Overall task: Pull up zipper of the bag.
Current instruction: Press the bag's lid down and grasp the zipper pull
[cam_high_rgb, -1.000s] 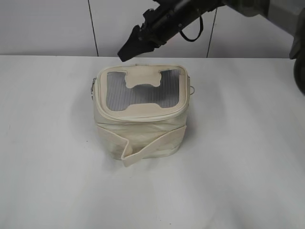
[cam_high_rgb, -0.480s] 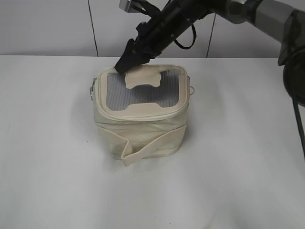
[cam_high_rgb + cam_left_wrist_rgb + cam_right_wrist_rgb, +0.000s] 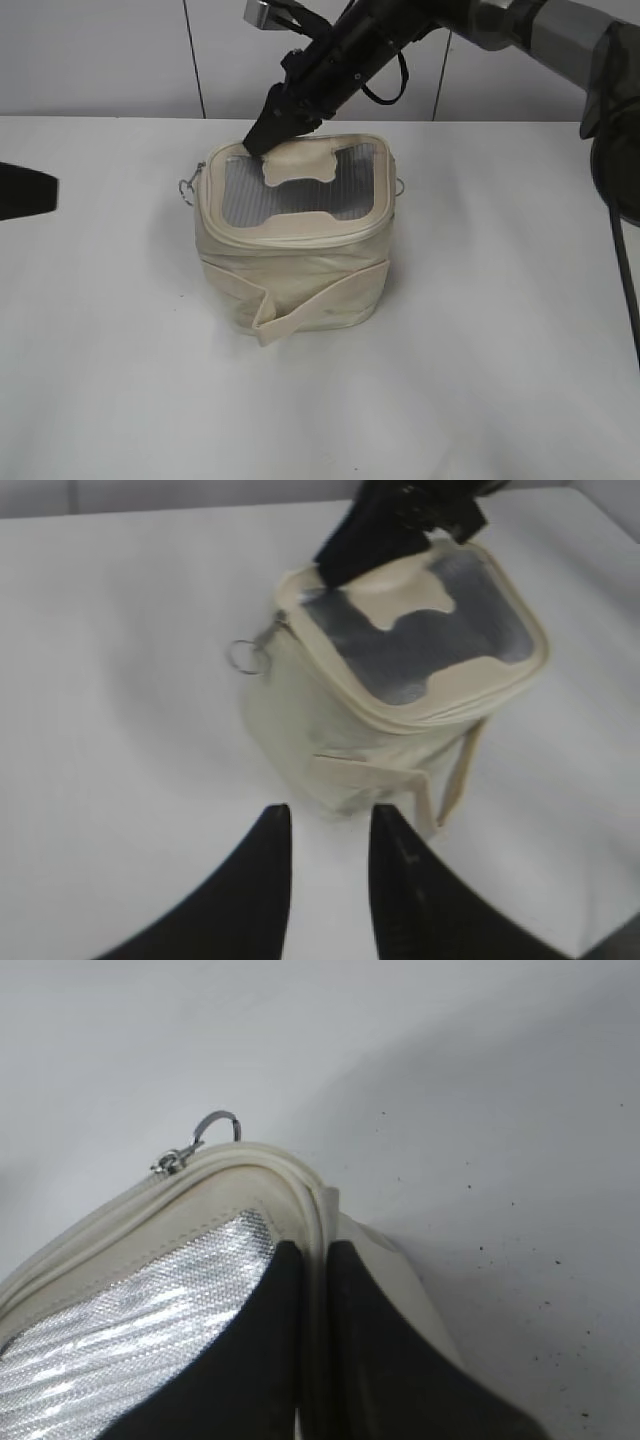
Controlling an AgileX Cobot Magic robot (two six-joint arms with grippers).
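The cream bag [image 3: 300, 270] stands mid-table, its grey mesh top [image 3: 300, 198] with the bone-shaped patch facing up. The zipper [image 3: 300, 236] runs round the lid rim. One silver pull ring [image 3: 185, 188] hangs out at the left side, another [image 3: 401, 187] at the right. My right gripper [image 3: 262, 140] reaches across to the bag's rear left corner. In the right wrist view it [image 3: 311, 1255] is shut on the lid rim [image 3: 120, 1230], one finger on the mesh, with a pull ring [image 3: 215, 1125] just ahead. My left gripper [image 3: 328, 820] is open and empty, short of the bag [image 3: 300, 720].
The white table [image 3: 500, 350] surrounds the bag. A cream strap band [image 3: 320, 310] sticks out at the bag's front base. My left gripper shows as a dark shape [image 3: 25, 190] at the exterior view's left edge. A panelled wall stands behind.
My right gripper came down from above onto the bag's rear left rim. The left pull ring swung outward. My left gripper entered at the left edge.
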